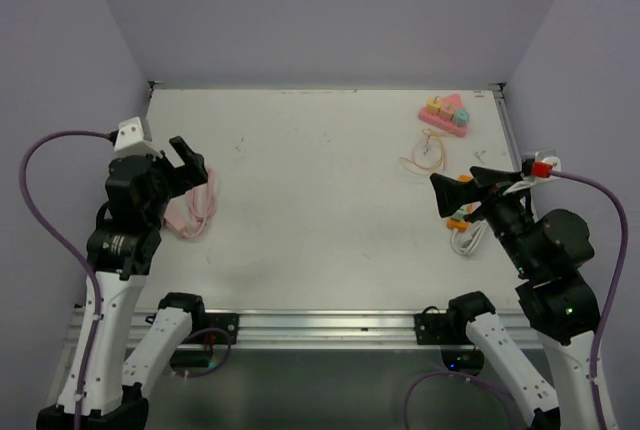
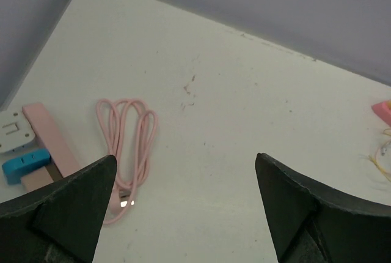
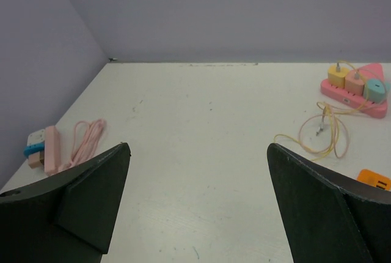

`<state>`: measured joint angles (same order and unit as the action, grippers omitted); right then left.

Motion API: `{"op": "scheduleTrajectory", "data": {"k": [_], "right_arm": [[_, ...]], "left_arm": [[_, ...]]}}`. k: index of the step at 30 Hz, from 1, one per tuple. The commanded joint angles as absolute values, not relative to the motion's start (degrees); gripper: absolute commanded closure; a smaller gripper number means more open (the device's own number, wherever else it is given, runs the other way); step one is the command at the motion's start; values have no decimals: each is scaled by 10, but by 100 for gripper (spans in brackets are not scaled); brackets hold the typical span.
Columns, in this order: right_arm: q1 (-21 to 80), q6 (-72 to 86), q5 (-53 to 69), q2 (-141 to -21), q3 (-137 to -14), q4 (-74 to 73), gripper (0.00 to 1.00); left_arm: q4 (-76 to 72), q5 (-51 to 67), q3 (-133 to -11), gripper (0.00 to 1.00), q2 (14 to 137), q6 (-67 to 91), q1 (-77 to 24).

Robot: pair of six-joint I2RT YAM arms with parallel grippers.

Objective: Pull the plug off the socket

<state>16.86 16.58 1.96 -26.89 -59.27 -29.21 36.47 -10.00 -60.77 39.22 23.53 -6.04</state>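
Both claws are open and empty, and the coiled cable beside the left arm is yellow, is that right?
Not quite. The left gripper and right gripper are open and empty, but the coil beside the left arm is a pink cable, as the left wrist view shows. The yellow cable lies on the right.

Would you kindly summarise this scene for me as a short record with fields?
left gripper: open, empty, near pink cable
right gripper: open, empty
pink power strip: far right, three plugs inserted
yellow cable: loosely coiled beside that strip
pink cable: coiled, left side
blue plug: against second pink strip, left edge
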Motion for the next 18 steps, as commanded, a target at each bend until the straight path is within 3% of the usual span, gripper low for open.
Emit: {"op": "scheduleTrajectory", "data": {"k": [1,11,18], "right_arm": [[167,178,52,-281,-577,-294,1],[167,199,101,-277,-528,-286,1],[168,203,112,-260,-483,-271,1]], "left_arm": [[365,-148,-551,0,438,286,-63],[361,-285,-434,0,529,424,-61],[312,-315,-361,2,554,473,-49]]}}
